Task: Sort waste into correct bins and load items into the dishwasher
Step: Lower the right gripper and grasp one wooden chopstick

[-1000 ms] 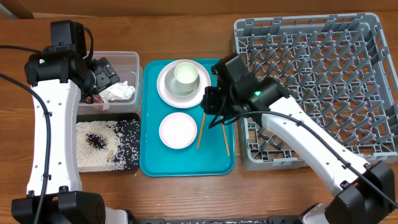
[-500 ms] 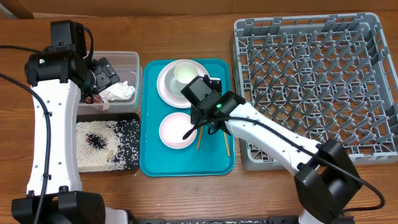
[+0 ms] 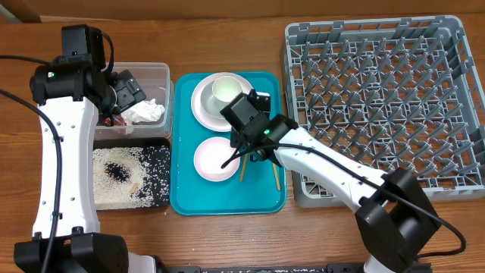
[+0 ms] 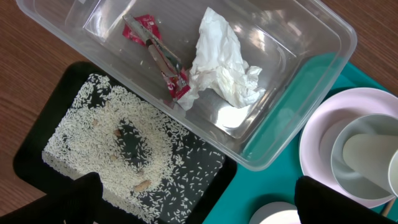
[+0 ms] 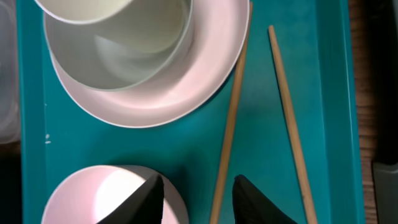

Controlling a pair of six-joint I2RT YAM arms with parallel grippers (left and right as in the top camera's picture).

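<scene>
On the teal tray (image 3: 186, 199) a pale-pink plate (image 3: 203, 110) carries a small white bowl (image 3: 226, 90). A second small bowl (image 3: 214, 160) lies in front of it, with two wooden chopsticks (image 3: 276, 173) to its right. My right gripper (image 5: 199, 190) hangs open low over the tray, one finger (image 5: 151, 200) above the second bowl's (image 5: 93, 199) right rim. The left chopstick (image 5: 230, 124) runs between the fingers, untouched. My left gripper (image 4: 199, 208) is wide open and empty over the clear tub (image 4: 292, 106), which holds the napkin (image 4: 224, 65) and red wrapper (image 4: 163, 59).
The black tray (image 3: 162, 155) with scattered rice (image 3: 114, 174) sits in front of the clear tub (image 3: 155, 70) at the left. The grey dish rack (image 3: 379, 98) fills the right side, its near-left corner close to my right arm.
My right gripper has come down over the tray between bowl and chopsticks, and its jaws have spread apart. The left arm has not moved.
</scene>
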